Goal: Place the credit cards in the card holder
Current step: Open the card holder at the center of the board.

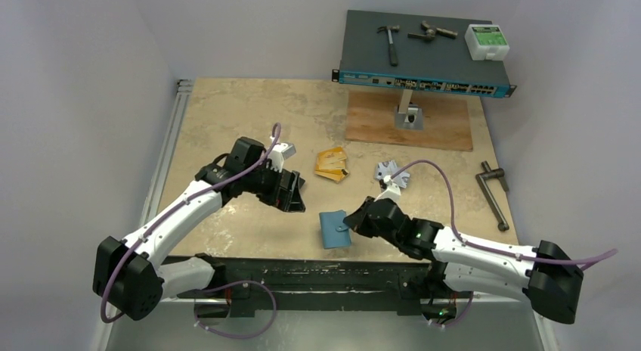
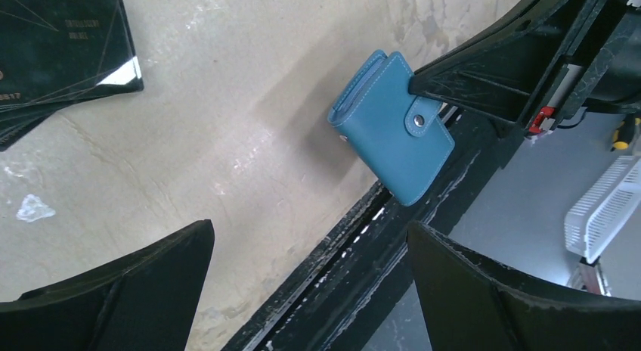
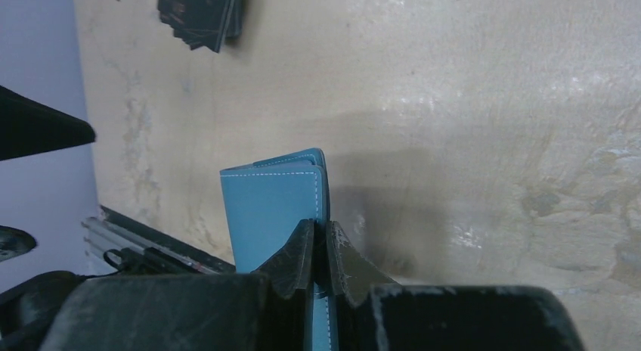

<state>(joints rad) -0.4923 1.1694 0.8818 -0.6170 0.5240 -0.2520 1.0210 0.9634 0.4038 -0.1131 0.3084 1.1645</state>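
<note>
The teal-blue card holder (image 1: 335,228) is folded shut near the table's front edge. My right gripper (image 1: 349,218) is shut on its right edge by the snap tab. In the right wrist view the fingertips (image 3: 319,234) pinch the holder's stitched edge (image 3: 272,207). The left wrist view shows the holder (image 2: 393,132) tilted, casting a shadow on the table. My left gripper (image 1: 298,194) is open and holds nothing (image 2: 310,228). A black stack of credit cards (image 2: 60,56) lies beside it. Orange-gold cards (image 1: 332,164) and silver-white cards (image 1: 391,172) lie mid-table.
A network switch (image 1: 423,60) on a stand over a wooden board (image 1: 408,120) stands at the back, carrying a hammer (image 1: 391,42) and a white box (image 1: 486,41). A metal crank tool (image 1: 493,196) lies at the right. The table's front rail (image 2: 363,253) runs just below the holder.
</note>
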